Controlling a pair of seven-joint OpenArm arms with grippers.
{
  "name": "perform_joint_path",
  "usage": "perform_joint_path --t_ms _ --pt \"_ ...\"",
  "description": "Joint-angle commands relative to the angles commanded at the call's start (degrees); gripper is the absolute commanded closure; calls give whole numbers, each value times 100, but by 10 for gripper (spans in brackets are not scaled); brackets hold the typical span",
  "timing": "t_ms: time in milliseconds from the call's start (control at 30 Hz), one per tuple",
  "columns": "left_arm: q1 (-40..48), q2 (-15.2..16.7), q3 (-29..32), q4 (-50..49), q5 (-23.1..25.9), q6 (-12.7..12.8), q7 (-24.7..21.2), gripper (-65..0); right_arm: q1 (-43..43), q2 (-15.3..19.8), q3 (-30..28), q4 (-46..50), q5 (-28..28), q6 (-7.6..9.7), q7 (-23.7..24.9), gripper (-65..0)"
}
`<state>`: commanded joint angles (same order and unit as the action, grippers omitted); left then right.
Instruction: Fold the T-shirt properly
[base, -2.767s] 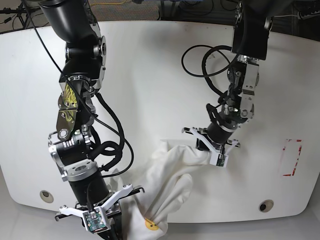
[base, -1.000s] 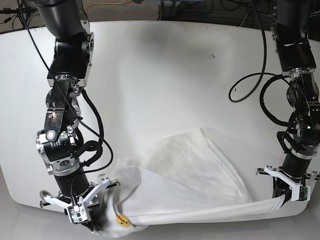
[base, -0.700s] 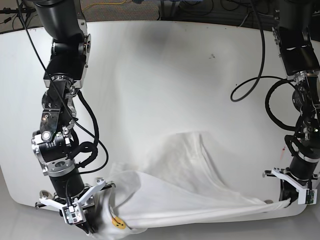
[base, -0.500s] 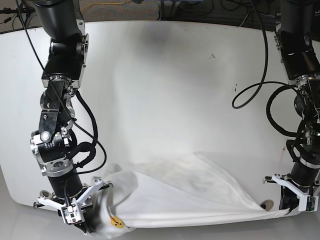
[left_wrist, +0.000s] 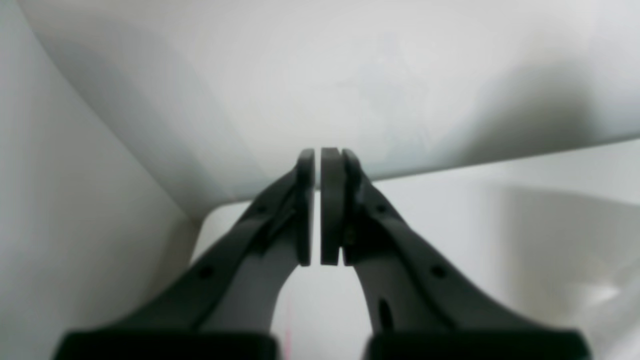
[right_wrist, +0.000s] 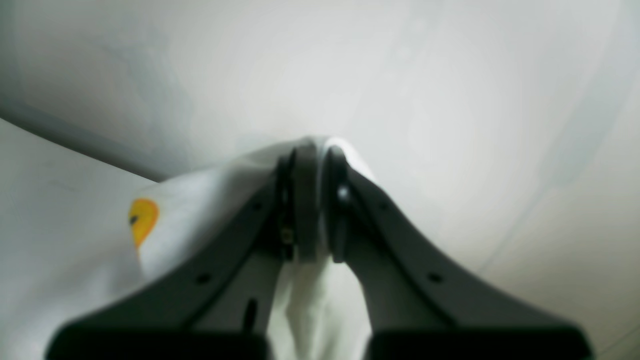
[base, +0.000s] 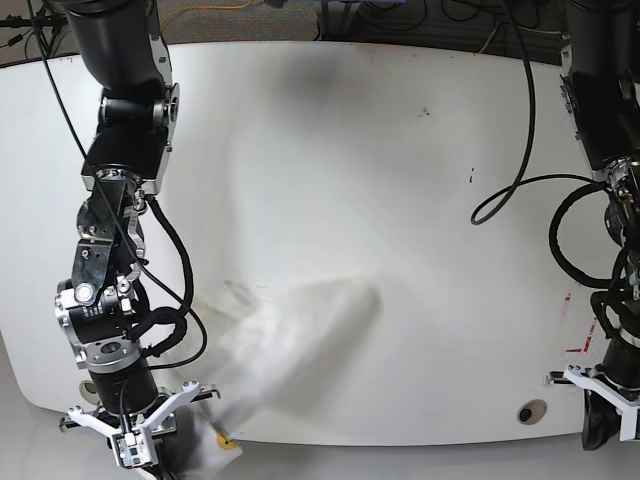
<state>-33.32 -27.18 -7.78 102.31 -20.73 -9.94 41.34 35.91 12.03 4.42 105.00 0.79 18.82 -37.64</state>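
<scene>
Spreading the shirt (base: 300, 345) seems the job now, pinched by the right tool (right_wrist: 320, 255) at seven o'clock on the surface (base: 440, 370), while the left tool (left_wrist: 317, 260), closed on nothing, must grab cloth again.

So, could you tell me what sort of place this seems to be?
Probably a robotics lab or workshop: two robot arms flank a white table, loose cables run along its far edge, and a T-shirt serves as the practice item.
</scene>
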Motion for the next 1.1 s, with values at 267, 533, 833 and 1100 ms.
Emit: perform_joint_path --t_ms 267,533,833,1100 --pt "-274 -57 -84 25 3 -46 39 -3 -197 -93 177 9 4 226 25 -7" --pt "-724 -80 -1 -14 21 1 46 -5 56 -76 13 -199 41 111 31 -3" --pt "-1085 -112 50 -294 38 -11 82 -7 314 106 65 -386 -19 63 0 -3" --pt "-999 215 333 -685 59 -13 72 -13 300 60 -18 -427 1 33 16 0"
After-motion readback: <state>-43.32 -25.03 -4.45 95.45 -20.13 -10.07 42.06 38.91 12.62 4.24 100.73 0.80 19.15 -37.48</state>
